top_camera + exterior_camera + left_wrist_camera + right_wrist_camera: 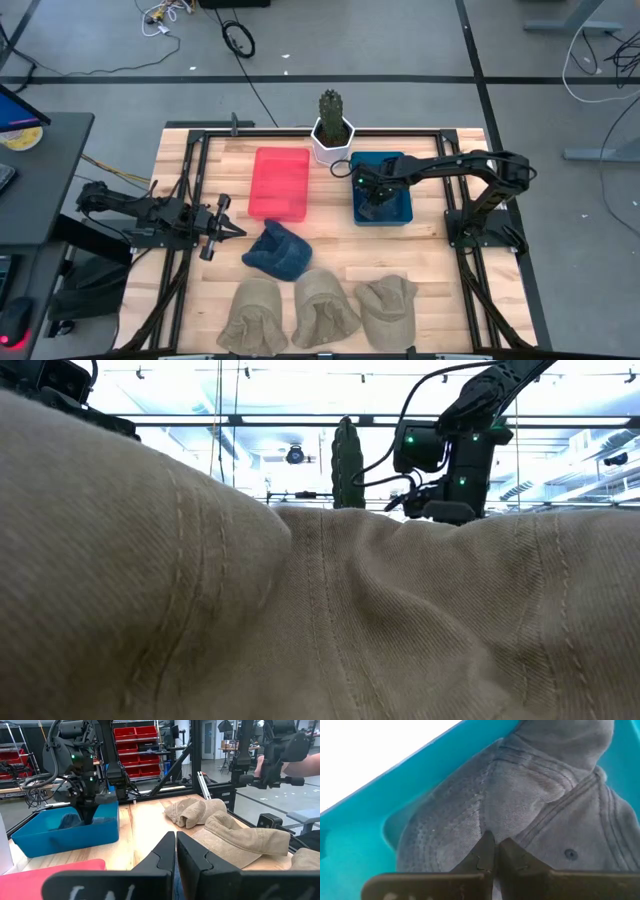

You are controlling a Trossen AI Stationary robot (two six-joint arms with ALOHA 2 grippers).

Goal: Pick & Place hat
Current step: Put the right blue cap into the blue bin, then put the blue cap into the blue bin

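A grey-blue hat (pixel 520 795) lies inside the blue bin (pixel 395 208) at the table's far right. My right gripper (pixel 492 851) reaches down into the bin and is shut on the hat's cloth; the left wrist view shows the gripper (pixel 87 815) there too. A second, dark blue hat (pixel 277 250) rests on the table's middle. My left gripper (pixel 222 226) hovers shut just left of that hat, touching nothing. Three tan hats (pixel 322 308) lie along the near edge. My right gripper pinches a puckered fold of the grey-blue hat's crown (pixel 489 827) between its two fingertips. It comes from above, pointing down into the bin. The hat lies on the bin's floor, its cloth drawn into creases toward the fingertips.
A red tray (pixel 280 183) sits left of the blue bin, and a white pot with a cactus (pixel 333 132) stands at the far edge between them. One tan hat (pixel 300 620) fills the low view. A person's arm (pixel 302 766) shows beyond the table.
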